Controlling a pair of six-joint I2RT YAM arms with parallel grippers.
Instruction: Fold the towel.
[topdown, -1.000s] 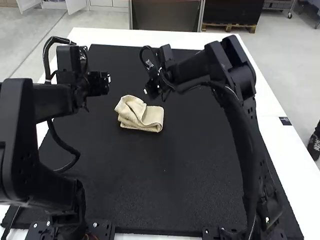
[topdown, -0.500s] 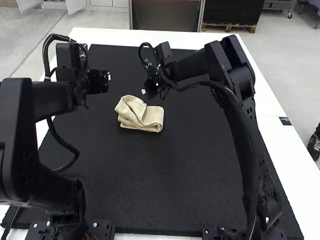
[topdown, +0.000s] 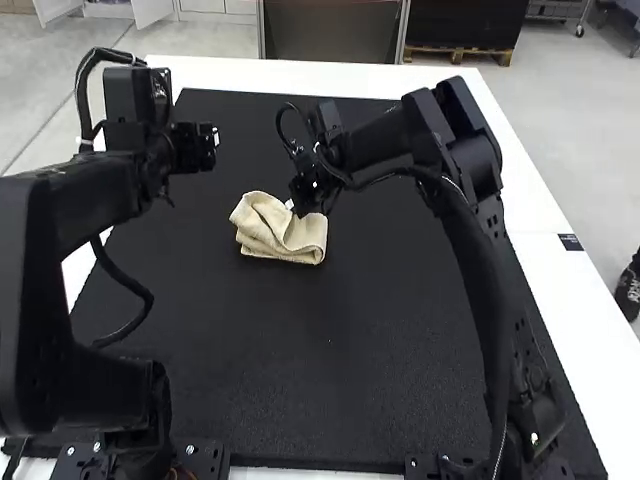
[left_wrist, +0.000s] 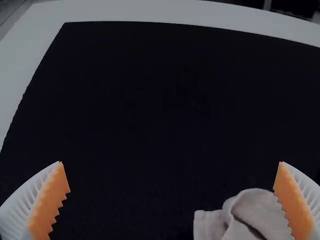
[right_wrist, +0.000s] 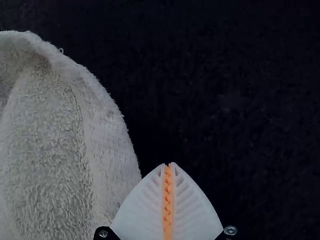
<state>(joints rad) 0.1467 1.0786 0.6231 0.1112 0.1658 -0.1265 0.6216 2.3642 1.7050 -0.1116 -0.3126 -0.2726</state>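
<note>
Pressing with the right claw (right_wrist: 168, 164) pinched closed could rumple the towel (topdown: 278, 236), left of the high view's centre. The left claw (left_wrist: 170, 162) gapes wide.

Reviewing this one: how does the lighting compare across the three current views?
High view: bright, the table glowing white, the towel showing soft shading in its folds; left wrist view: dim, the mat nearly black, its texture lost; right wrist view: also dim, though the towel's pile reads clearly.
</note>
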